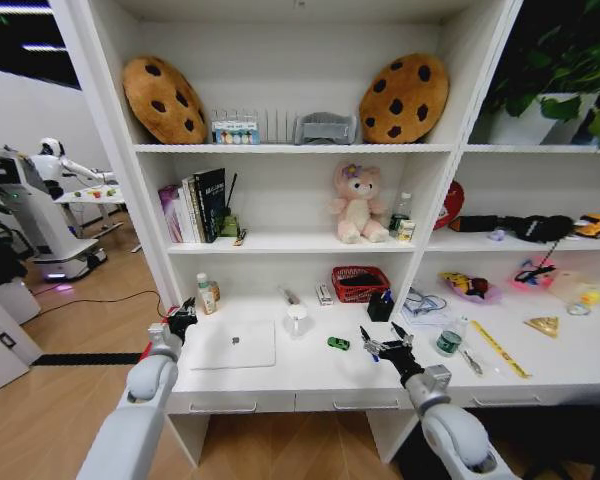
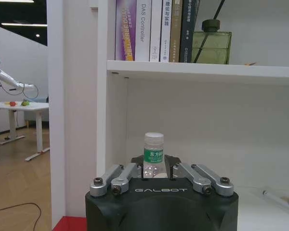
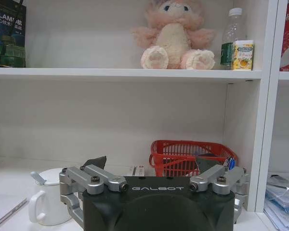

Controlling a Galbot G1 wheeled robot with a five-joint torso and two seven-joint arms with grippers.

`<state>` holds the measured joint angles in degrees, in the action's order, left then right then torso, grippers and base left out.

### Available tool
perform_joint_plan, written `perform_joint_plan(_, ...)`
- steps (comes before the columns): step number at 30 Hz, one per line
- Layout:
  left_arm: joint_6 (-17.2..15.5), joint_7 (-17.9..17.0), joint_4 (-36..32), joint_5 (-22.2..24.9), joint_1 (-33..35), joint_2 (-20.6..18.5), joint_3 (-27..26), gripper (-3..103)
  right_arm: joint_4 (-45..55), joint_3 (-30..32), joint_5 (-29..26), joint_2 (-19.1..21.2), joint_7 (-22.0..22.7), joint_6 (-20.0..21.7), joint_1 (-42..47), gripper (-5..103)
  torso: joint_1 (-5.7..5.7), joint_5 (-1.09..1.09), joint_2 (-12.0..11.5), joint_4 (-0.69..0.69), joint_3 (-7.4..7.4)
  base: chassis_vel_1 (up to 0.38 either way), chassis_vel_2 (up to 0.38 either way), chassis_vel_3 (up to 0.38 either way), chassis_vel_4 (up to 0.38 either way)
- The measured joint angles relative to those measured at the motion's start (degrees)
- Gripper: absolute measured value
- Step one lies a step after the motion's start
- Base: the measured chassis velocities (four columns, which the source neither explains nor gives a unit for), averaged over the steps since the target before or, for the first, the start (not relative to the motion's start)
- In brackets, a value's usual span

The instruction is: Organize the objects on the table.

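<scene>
Clutter is spread over the long white table: a silver laptop lies closed at the left, a tiny green toy car is seen near the middle, a small bottle stands behind the laptop by the shelf wall, and a yellow ruler lies on the right part. The left gripper is held at the laptop's left edge, just before the small bottle, and its fingers are slightly apart and opening, holding nothing. The right gripper is held above the table just right of the toy car with its fingers spread wide, facing a red basket and a white mug.
</scene>
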<state>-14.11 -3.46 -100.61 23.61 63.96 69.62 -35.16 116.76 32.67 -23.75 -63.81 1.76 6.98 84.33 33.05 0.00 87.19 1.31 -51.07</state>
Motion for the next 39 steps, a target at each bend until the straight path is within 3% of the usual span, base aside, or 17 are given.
perform_joint_plan(1,0.0,0.0,0.0,0.0,0.0,0.0,0.0,22,0.0,0.0,0.0,0.0,0.0,0.0,0.0,100,0.00,0.00,0.0,0.00,0.00,0.000,0.000,0.000,0.000)
perform_joint_plan(2,0.0,0.9,-1.1,0.9,0.9,-0.2,-0.6,32,0.3,0.1,0.0,-0.1,0.1,0.0,0.4,100,-0.01,0.00,0.0,0.00,0.00,0.000,0.000,0.000,0.000)
perform_joint_plan(6,0.4,3.2,-2.8,2.0,2.2,-0.9,-1.2,43,0.6,0.5,0.2,-0.3,0.1,0.0,1.0,100,0.00,0.00,0.0,0.00,0.00,0.000,0.000,0.000,0.000)
perform_joint_plan(8,0.9,4.9,-5.9,2.8,4.1,-1.6,-1.5,54,1.2,0.9,0.7,-1.0,0.2,0.0,1.7,100,0.00,0.00,0.0,0.02,0.00,0.000,0.000,0.000,0.000)
perform_joint_plan(9,0.9,4.9,-5.9,2.8,4.1,-1.6,-1.5,54,1.2,0.9,0.7,-1.0,0.2,0.0,1.7,100,0.00,0.00,0.0,0.02,0.00,0.000,0.000,0.000,0.000)
perform_joint_plan(15,1.0,9.2,-12.2,3.0,11.6,-3.7,-5.4,81,2.4,1.2,1.3,-2.3,0.7,0.0,2.7,100,-0.01,0.00,0.0,0.00,0.00,0.000,0.000,0.000,0.000)
perform_joint_plan(16,1.0,9.2,-12.2,3.0,11.6,-3.7,-5.4,81,2.4,1.2,1.3,-2.3,0.7,0.0,2.7,100,-0.01,0.00,0.0,0.00,0.00,0.000,0.000,0.000,0.000)
perform_joint_plan(19,2.0,9.8,-15.7,3.2,17.5,-4.2,-8.4,96,2.9,1.4,1.5,-2.6,0.7,-0.1,3.3,100,-0.01,0.00,0.0,-0.01,0.00,0.000,0.000,0.000,0.000)
perform_joint_plan(27,2.9,9.3,-22.4,1.9,24.8,-1.7,-10.7,100,3.8,1.7,1.5,-2.7,0.8,-0.1,3.9,100,-0.01,0.00,0.0,0.00,0.00,0.000,0.000,0.000,0.000)
perform_joint_plan(33,2.3,8.6,-25.4,1.8,26.8,-0.6,-10.8,100,4.5,2.2,1.5,-3.3,1.0,-0.1,4.6,100,-0.01,0.00,0.0,0.02,0.01,0.000,0.000,0.000,0.000)
perform_joint_plan(39,1.6,5.6,-26.0,1.2,26.9,-0.3,-10.7,100,4.8,2.3,1.9,-4.4,1.0,-0.3,4.9,100,-0.01,0.00,0.0,0.01,0.00,0.000,0.000,0.000,0.000)
